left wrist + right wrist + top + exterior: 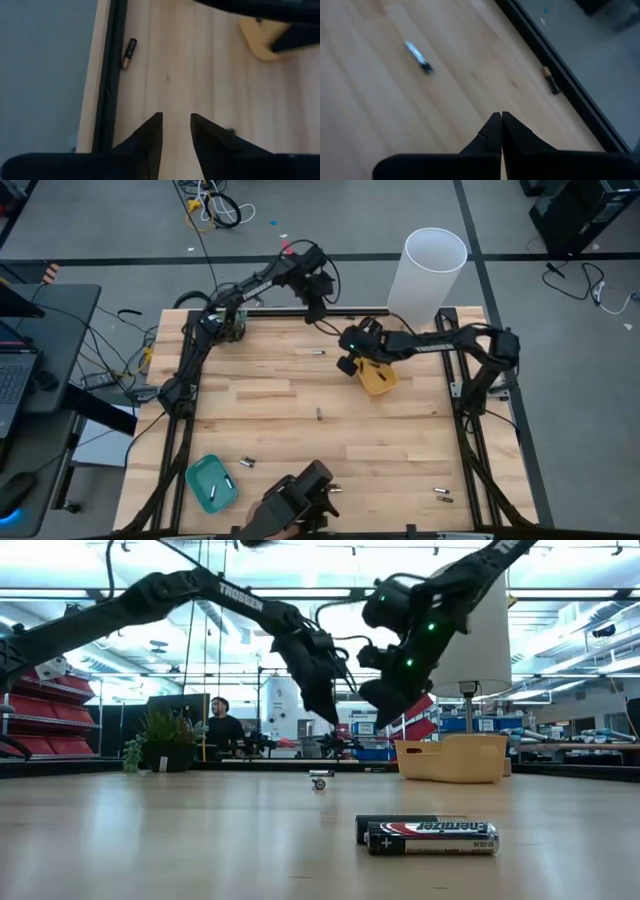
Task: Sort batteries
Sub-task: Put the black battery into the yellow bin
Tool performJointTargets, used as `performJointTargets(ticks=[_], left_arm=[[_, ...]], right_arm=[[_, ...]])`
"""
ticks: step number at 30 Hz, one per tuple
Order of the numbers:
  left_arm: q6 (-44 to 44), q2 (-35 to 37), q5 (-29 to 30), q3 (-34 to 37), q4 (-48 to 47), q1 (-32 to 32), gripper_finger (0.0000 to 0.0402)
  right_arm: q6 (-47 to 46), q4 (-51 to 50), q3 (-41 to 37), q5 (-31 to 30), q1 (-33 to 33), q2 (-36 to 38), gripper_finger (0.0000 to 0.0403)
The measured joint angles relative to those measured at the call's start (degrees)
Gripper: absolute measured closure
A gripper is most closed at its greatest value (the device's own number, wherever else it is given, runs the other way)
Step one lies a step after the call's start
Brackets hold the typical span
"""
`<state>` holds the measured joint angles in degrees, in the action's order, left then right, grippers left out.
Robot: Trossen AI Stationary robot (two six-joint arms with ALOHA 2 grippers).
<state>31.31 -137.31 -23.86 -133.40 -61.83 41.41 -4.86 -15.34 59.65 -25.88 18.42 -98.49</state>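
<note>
Several batteries lie scattered on the wooden table: a silvery one (318, 352) near the far middle, one (318, 415) at the centre, and a pair (430, 835) close to the low camera. A dark battery with a copper end (129, 53) lies beside the black rail at the far edge. My left gripper (176, 117) hangs open above the far edge with nothing between its fingers. My right gripper (498, 116) is shut and empty above the table, next to the yellow tray (378, 377). The teal tray (211, 482) stands at the near left with two batteries inside.
A tall white lamp (435, 270) stands on the table at the far right. Black rails (107, 75) frame the table. More batteries lie near the front edge (440, 492) and by the teal tray (247, 462). A person (222, 725) sits far behind the table.
</note>
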Motion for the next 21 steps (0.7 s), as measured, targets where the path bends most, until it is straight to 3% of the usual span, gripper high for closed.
performJointTargets(ticks=[9, 15, 21], left_arm=[[1.4, 3.0, -1.4, 0.0, -10.8, 1.4, 0.0322], [1.1, 5.8, -0.8, 0.0, -13.0, 1.5, 0.0337], [-0.3, 9.7, 3.5, 0.0, -12.8, 2.0, 0.0346]], right_arm=[[5.6, -0.9, 5.5, -3.2, 4.8, -4.6, 0.0403], [13.0, -9.3, 17.5, -4.7, 6.6, -14.8, 0.0403], [16.0, -11.6, 27.8, -4.6, 9.9, -21.8, 0.0403]])
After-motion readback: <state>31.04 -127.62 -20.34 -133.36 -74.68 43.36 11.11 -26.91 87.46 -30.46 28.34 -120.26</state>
